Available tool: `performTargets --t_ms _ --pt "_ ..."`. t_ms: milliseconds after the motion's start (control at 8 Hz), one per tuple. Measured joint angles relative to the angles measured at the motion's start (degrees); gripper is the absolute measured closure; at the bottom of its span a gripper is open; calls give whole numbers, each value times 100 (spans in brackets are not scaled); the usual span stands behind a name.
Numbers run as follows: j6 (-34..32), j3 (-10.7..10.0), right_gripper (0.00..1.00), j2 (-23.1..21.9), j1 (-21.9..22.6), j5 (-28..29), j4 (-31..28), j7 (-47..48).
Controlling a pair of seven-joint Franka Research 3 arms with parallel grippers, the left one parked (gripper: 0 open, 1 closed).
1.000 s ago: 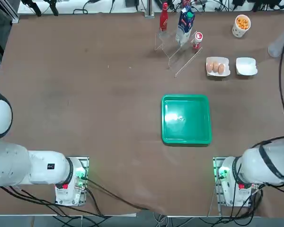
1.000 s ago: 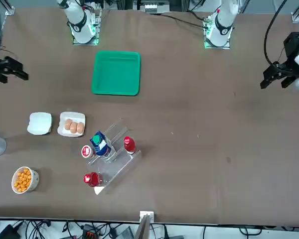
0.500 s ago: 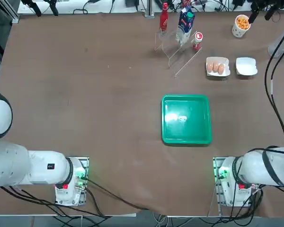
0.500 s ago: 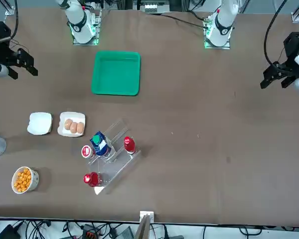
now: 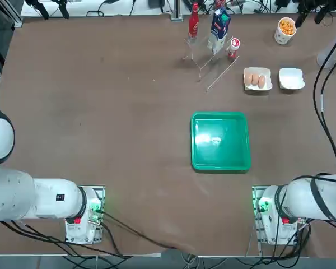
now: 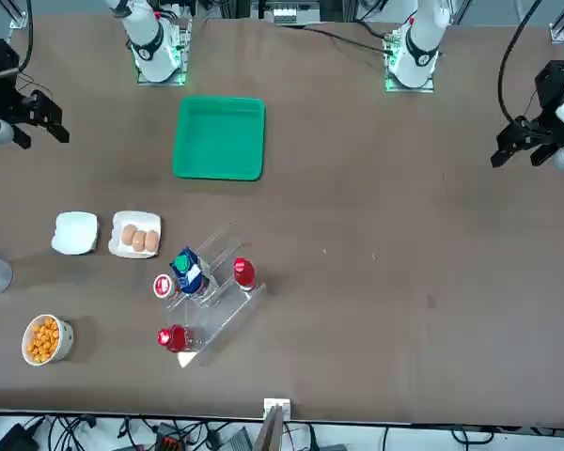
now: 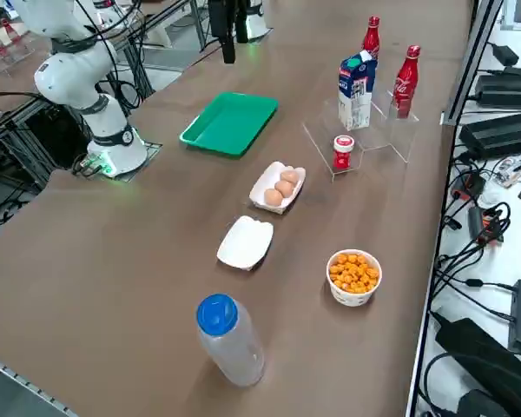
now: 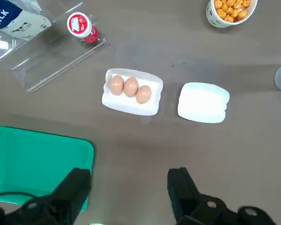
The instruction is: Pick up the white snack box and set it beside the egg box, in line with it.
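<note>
Shows the right gripper (image 8: 129, 172) open and empty, with the white snack box (image 8: 203, 103) ahead, well apart from its fingertips. Could nudge the neighbouring egg box (image 8: 126, 108) through the narrow gap, or slip off rounded corners if gripped askew. Looks plain, low, closed.

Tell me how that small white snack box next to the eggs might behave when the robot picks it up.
The white box looks thin-walled, so it is probably light. It sits flat and low on the table, so it seems unlikely to roll or tip. Its pale surface looks smooth, so it might slide a little if nudged.
</note>
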Motion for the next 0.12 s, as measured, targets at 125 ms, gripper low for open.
performTargets --t_ms 125 --pt "-5 0 0 20 1 -2 13 0"
